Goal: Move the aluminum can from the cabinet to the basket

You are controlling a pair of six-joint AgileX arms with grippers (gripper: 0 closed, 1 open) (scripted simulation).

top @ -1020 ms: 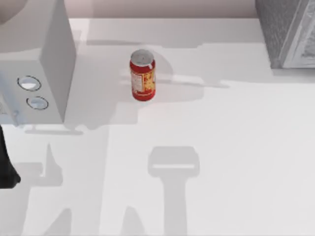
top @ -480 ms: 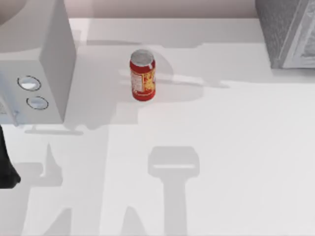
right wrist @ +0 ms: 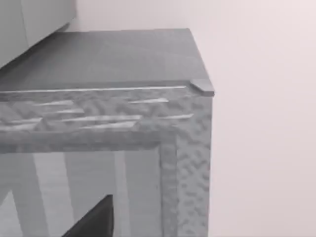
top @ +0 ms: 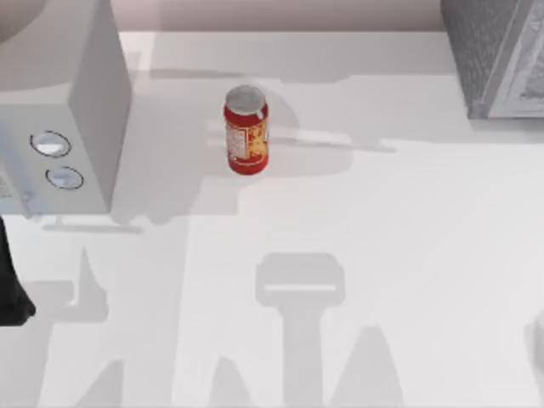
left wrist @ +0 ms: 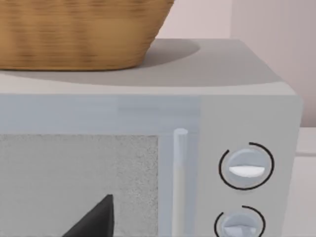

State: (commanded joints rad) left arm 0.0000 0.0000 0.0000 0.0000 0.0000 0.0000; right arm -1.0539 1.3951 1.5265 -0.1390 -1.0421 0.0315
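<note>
From above, the aluminum can (top: 246, 130) stands upright on the white table (top: 408, 255), between a pale microwave (top: 72, 127) at the left and a dark grey cabinet (top: 493, 55) at the far right corner. Its red body carries a yellow-and-white label whose writing cannot be read. A dark part of the left arm (top: 10, 289) sits at the left edge.

The left wrist view faces the microwave's door, handle and two round knobs (left wrist: 246, 167), with a wicker basket (left wrist: 74, 34) on top; whether the left gripper is apart or together cannot be told.

The right wrist view faces the cabinet's textured front; the right gripper's state cannot be told either.
</note>
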